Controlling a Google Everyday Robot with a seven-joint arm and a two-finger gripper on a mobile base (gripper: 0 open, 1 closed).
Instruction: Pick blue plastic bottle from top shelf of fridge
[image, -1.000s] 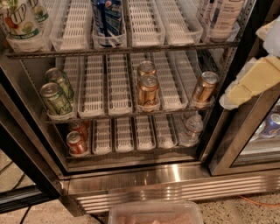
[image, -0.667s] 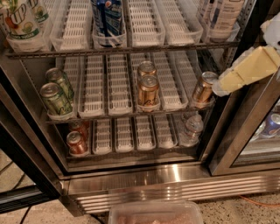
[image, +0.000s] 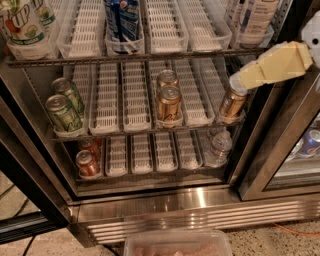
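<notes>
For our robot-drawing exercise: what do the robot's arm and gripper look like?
The gripper, at the right in front of the fridge, is a pale cream-yellow blocky wedge narrowing to a greyish tip. Behind it a rounded white arm piece shows at the picture's edge. No cables or markings are visible.

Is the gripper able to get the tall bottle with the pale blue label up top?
Probably yes. The gripper hangs just under the top shelf, on the right, above a gold can. The bottle stands at that shelf's front right with nothing before it, so the gripper needs to rise.
</notes>
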